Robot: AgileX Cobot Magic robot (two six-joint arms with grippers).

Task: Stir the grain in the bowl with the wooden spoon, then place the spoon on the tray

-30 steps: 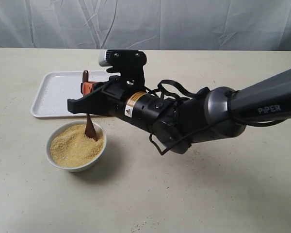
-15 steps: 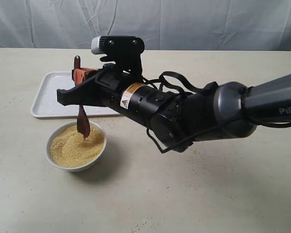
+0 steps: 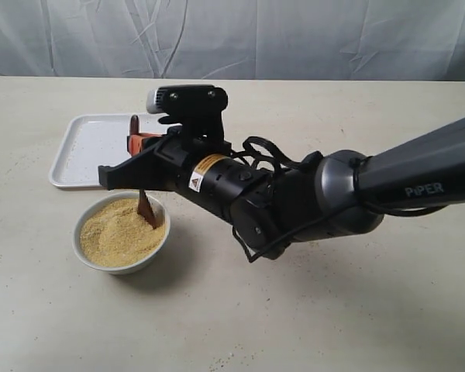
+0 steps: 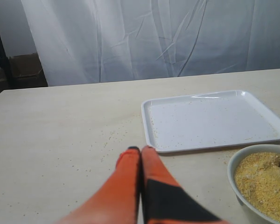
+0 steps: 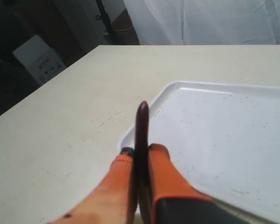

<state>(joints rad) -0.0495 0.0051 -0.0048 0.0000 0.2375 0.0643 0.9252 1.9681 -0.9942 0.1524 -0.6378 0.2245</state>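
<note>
Seen from outside, the right end effector (image 3: 137, 147) reaches toward the far left corner of the desk (image 3: 333, 310), clamped on the upright spoon (image 3: 146, 209). The spoon's tip sits in the grain (image 3: 112, 232) in the bowl (image 3: 132, 266), just nearward of the tray (image 3: 85, 147). The left wrist camera shows the left end effector (image 4: 141, 151) pressed together on nothing above the desk, and the right wrist camera shows orange fingers (image 5: 161, 163) pinching the spoon's handle.

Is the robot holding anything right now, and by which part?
The right gripper pinches the wooden spoon by the upper part of its handle. The left gripper is shut and holds nothing.
</note>
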